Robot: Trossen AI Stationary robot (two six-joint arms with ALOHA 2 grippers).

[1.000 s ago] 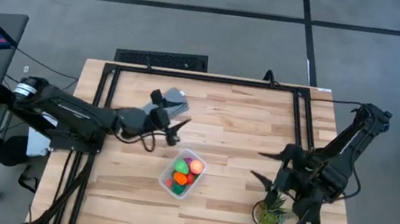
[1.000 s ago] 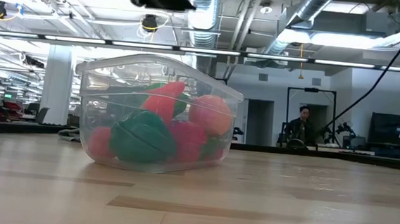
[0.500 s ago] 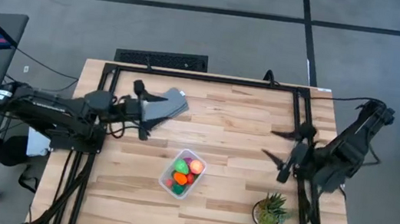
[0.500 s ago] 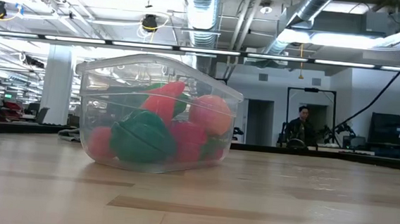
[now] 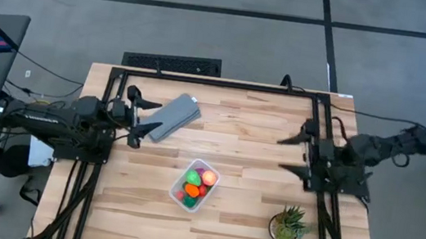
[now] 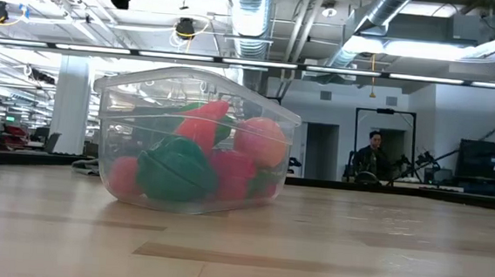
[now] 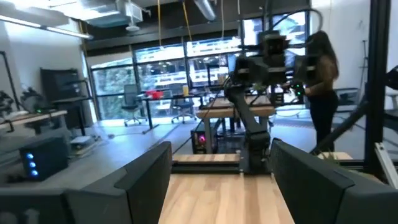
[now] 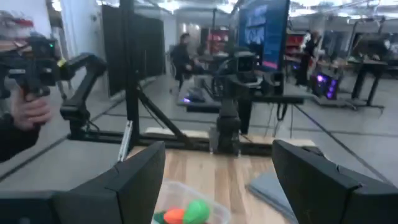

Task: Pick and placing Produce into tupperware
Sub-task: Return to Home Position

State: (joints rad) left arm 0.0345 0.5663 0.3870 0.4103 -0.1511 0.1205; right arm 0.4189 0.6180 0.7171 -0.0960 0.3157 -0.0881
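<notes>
Near the middle of the table (image 5: pixel 263 118) sits the container (image 5: pixel 173 194), with the toy produce (image 5: pixel 195 185) piled inside it; green, red and orange pieces show through its clear wall in the low view. Up and to the left of the container in the high view, well apart from it, the left gripper (image 5: pixel 138 117) hangs just beside the grey cloth (image 5: pixel 174 115), fingers spread wide and holding nothing. Far to the container's right, the right gripper (image 5: pixel 280 153) is likewise wide open and empty. A potted plant (image 5: pixel 288 226) stands to the container's lower right. Beyond the container, a person (image 6: pixel 370 156) sits far off in the room.
</notes>
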